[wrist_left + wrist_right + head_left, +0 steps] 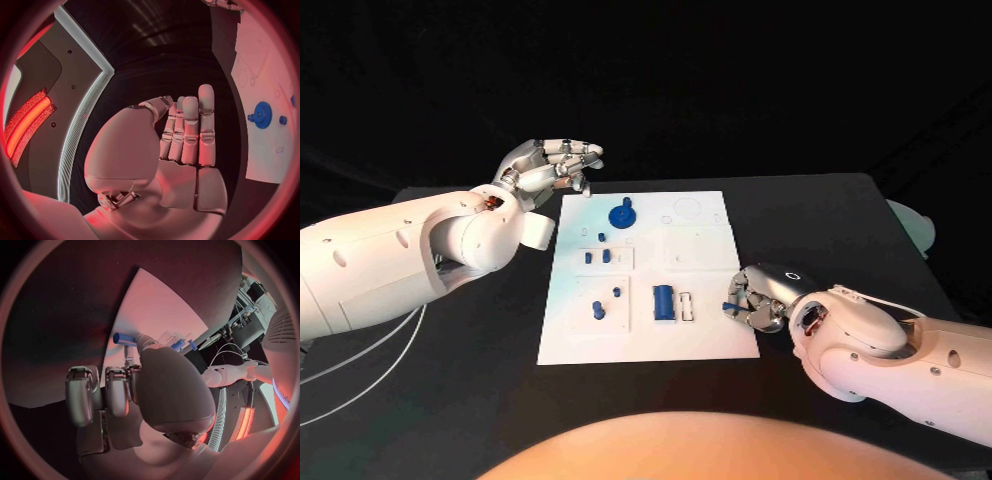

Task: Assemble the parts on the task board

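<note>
Right robot hand (759, 297) pinches a small blue peg (730, 306) at the white board (704, 345) edge; left robot hand (554, 163) idles, fingers loose, empty. Gear (623, 214) is seated, so I'd guess roughly halfway.

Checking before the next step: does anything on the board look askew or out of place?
Nothing stands out. The task board lies flat, and the blue gear and smaller blue parts sit neatly on it. The right hand pinches a blue peg at the board's edge.

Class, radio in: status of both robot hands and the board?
Left robot hand open, off the task board's far corner. Right robot hand pinching small blue part. Nothing blocking.
</note>
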Tool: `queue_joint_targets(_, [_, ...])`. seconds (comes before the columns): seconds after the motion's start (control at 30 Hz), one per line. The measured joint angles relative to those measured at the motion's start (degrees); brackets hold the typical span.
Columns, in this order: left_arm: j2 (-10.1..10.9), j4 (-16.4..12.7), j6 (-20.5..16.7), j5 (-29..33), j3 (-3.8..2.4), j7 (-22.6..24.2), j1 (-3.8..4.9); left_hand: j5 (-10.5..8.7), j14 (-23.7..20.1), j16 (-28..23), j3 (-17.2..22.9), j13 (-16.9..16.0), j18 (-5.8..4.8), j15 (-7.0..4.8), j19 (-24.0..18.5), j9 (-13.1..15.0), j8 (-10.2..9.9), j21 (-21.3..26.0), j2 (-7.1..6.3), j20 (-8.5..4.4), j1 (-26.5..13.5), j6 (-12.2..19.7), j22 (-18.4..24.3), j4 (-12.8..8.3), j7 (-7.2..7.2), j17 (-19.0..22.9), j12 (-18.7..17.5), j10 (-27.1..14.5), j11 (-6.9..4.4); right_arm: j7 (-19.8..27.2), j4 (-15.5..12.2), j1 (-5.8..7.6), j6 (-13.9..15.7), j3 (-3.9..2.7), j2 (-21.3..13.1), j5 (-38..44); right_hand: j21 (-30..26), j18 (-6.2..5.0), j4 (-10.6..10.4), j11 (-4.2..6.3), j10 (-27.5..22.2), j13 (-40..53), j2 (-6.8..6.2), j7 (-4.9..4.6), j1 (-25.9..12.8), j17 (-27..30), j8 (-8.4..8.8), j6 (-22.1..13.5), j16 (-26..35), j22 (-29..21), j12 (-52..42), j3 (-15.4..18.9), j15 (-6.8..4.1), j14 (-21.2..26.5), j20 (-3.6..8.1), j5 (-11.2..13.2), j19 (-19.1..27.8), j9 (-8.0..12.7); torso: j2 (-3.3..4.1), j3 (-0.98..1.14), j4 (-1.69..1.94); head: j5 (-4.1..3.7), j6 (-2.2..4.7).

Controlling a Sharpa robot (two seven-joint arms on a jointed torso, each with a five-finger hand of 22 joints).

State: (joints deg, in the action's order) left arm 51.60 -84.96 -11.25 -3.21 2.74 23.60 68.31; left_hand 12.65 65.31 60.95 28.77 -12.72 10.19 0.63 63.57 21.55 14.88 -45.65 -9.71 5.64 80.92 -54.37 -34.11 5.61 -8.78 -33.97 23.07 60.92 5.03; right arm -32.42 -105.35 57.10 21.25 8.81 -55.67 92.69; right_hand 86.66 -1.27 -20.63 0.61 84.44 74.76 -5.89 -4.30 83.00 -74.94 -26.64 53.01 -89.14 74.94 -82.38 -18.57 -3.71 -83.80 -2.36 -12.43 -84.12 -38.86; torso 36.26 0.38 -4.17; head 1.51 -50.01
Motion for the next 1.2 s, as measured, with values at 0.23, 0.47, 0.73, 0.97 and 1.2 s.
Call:
queue_joint_targets(0.23, [-0.01,-0.02,0.00,0.00,0.00,-0.05,0.00,0.00,-0.21,0.00,0.00,0.00,0.00,0.21,0.00,0.00,0.00,0.00,0.00,0.00,0.00,0.00,0.00,0.00,0.00,0.00,0.00,-0.21,-0.21,-0.60,-0.87,0.04,1.90,0.17,0.21,-1.96,0.00,0.01,1.21,-0.21,-0.21,0.20,-1.75,-0.03,-5.29,0.01,-1.54,-0.02,0.00,0.00,0.00,-4.47,-0.21,-0.22,0.21,-0.67,0.21,-1.07,-0.01,-0.06,0.03,-0.08,0.00])
queue_joint_targets(0.47, [-0.03,-0.07,0.00,0.00,0.00,-0.08,0.00,0.00,-0.21,0.00,0.17,0.01,0.00,0.21,0.00,0.00,0.00,0.00,0.00,0.00,0.00,0.00,0.00,0.17,0.00,0.00,0.00,-0.21,-0.21,-0.65,-1.30,0.92,4.67,-0.05,1.48,-4.90,-0.01,0.01,2.63,-0.21,-0.21,0.20,-2.11,-0.14,-5.97,0.01,-1.74,-0.14,0.00,-0.01,0.00,-6.34,-0.21,-0.22,0.21,-0.90,0.21,-1.07,-0.01,-0.14,0.11,-0.04,0.00])
queue_joint_targets(0.73, [-0.02,-0.17,-0.01,0.01,0.00,-0.12,0.00,0.00,-0.21,0.00,0.17,-0.04,0.00,0.21,0.00,0.00,0.00,0.00,0.00,0.00,0.00,0.00,-0.01,0.17,0.00,-0.01,0.00,-0.21,-0.21,-0.49,-1.00,1.28,7.46,-0.11,4.04,-9.66,-0.01,0.01,3.20,-0.21,-0.20,0.19,-2.28,-0.08,-6.72,0.02,-1.74,-0.51,0.00,-0.02,0.00,-6.90,-0.21,-0.22,0.21,-1.13,0.21,-1.10,0.03,-0.14,0.12,0.10,0.00])
queue_joint_targets(0.97, [-0.06,-0.29,0.00,0.01,0.00,-0.15,0.00,0.00,-0.21,0.00,0.17,-0.04,0.00,0.20,0.00,0.00,0.00,0.00,0.00,0.00,0.00,0.00,-0.01,0.17,0.00,-0.01,0.00,-0.21,-0.21,-0.33,0.49,1.51,8.59,-0.16,6.62,-13.82,-0.01,0.01,4.12,-0.21,-0.20,0.19,-2.20,-0.08,-8.15,0.02,-1.73,-0.50,0.00,-0.02,0.00,-8.05,-0.21,-0.22,0.21,-1.54,0.21,-1.13,0.03,-0.13,0.12,0.07,0.00])
queue_joint_targets(1.2, [-0.12,-0.34,0.00,0.01,0.00,-0.19,0.01,0.00,-0.21,0.00,0.17,-0.04,0.00,0.20,0.00,0.00,0.00,0.00,0.00,0.00,0.00,0.00,0.03,0.17,0.00,-0.01,0.00,-0.21,-0.21,-0.22,2.41,1.55,8.20,-0.17,8.55,-16.77,-0.01,0.01,8.82,-0.10,-0.31,0.18,-2.57,-0.08,-14.10,0.02,-2.16,-0.50,0.00,-0.03,-0.48,-13.95,-0.21,-0.22,0.21,-3.00,0.21,-1.14,0.03,-0.08,0.09,0.14,0.00])
